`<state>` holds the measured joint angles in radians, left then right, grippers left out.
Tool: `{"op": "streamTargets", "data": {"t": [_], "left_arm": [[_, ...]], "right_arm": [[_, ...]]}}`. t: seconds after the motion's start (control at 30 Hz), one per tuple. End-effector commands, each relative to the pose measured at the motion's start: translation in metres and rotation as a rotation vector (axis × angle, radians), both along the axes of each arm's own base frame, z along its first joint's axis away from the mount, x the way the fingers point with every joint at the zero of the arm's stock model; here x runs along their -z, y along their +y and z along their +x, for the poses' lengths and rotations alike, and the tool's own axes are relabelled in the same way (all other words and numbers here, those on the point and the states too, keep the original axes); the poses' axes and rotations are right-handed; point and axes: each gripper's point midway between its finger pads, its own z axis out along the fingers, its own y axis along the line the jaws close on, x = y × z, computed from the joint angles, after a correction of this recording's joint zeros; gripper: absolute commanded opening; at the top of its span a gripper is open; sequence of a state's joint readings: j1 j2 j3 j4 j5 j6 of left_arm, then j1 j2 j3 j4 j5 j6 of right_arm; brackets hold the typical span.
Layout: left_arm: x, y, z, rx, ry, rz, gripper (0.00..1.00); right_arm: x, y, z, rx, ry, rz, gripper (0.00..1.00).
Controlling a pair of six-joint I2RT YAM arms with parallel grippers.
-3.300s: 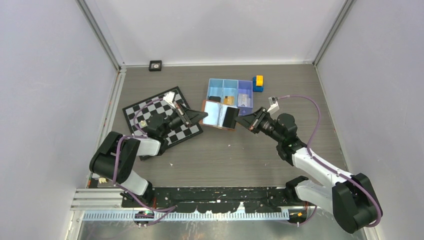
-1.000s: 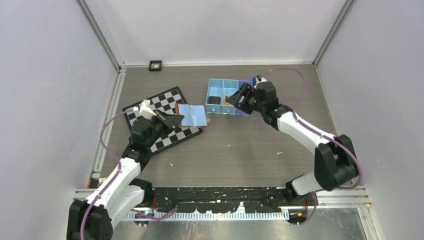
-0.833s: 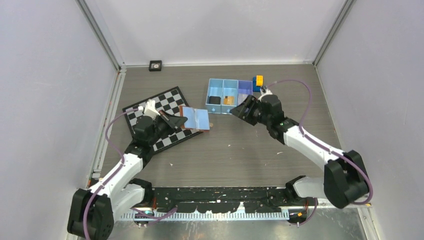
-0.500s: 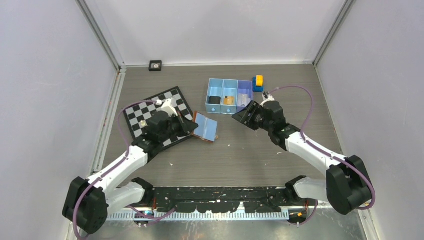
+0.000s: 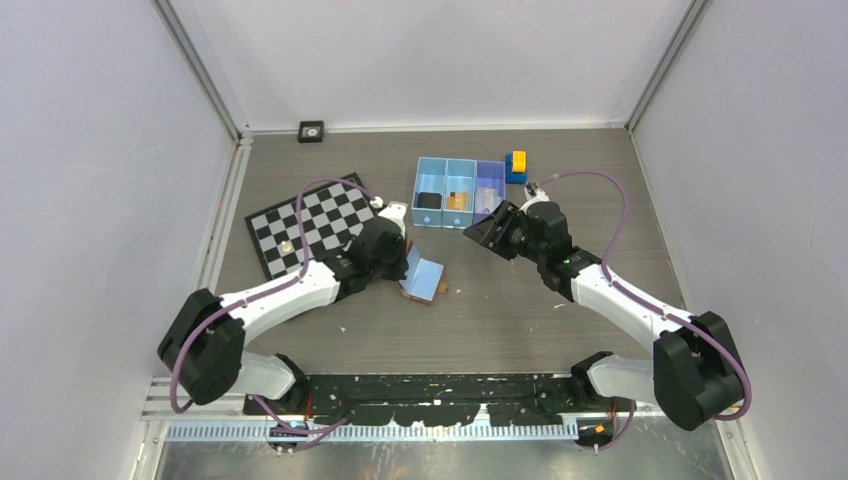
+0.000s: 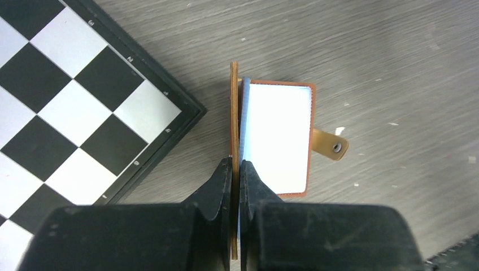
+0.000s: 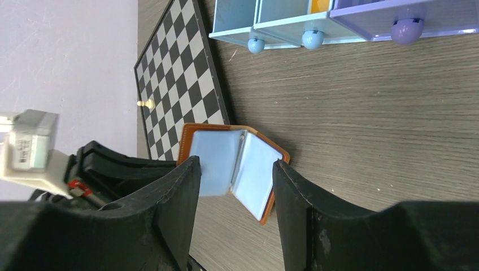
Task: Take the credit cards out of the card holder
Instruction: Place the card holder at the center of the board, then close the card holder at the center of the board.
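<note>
**Setting the holder down on the table**

The left gripper (image 6: 236, 165) is clamping the upright flap of the small brown leather-like card holder (image 6: 277, 138). Its other flap is lying flat on the grey wood-grain table (image 6: 395, 68), pale lining up, just beside the black-and-white chessboard (image 6: 68, 107). The right gripper (image 7: 236, 162) is hanging spread and empty nearby. Thin flat plastic credit cards (image 5: 428, 200) seem to be lying in the blue three-compartment tray (image 5: 418, 183), well apart from the holder. No card is showing plainly in the lining, so the sound course is probably lowering the upright flap and letting go while the right fingers are staying still.
</note>
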<state>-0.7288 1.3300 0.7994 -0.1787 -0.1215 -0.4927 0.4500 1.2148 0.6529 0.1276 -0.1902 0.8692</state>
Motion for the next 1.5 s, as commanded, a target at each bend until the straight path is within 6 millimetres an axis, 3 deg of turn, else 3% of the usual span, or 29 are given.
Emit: {"op": "streamTargets", "data": {"t": [0.0,0.27,0.47,0.63,0.73,0.83,0.93,1.1,1.47], "left_arm": [[0.004,0.01,0.011,-0.017,-0.049,0.177,0.0],[0.015,-0.019,0.002,0.089,-0.104,0.479,0.01],[0.027,-0.032,-0.007,0.147,-0.033,0.494,0.29],[0.013,-0.044,-0.019,0.202,-0.042,0.371,0.5],[-0.002,-0.052,-0.027,0.246,-0.061,0.285,0.53],[-0.007,-0.057,-0.033,0.278,-0.072,0.227,0.52],[-0.004,-0.06,-0.034,0.29,-0.056,0.213,0.43],[0.017,-0.069,-0.038,0.328,0.061,0.178,0.09],[0.061,-0.07,-0.037,0.329,0.3,0.111,0.1]], "right_arm": [[-0.031,0.006,0.002,-0.014,-0.084,0.058,0.55],[-0.035,0.003,0.001,-0.004,-0.099,0.058,0.55],[-0.038,0.001,0.0,0.004,-0.107,0.06,0.55],[-0.04,-0.002,0.0,0.016,-0.118,0.057,0.55],[-0.04,-0.002,0.0,0.018,-0.12,0.057,0.55],[-0.04,-0.003,0.0,0.021,-0.12,0.058,0.55],[-0.041,-0.003,-0.001,0.021,-0.121,0.061,0.55],[-0.042,-0.003,-0.001,0.024,-0.126,0.063,0.55],[-0.043,-0.003,-0.002,0.023,-0.127,0.069,0.55]]}}
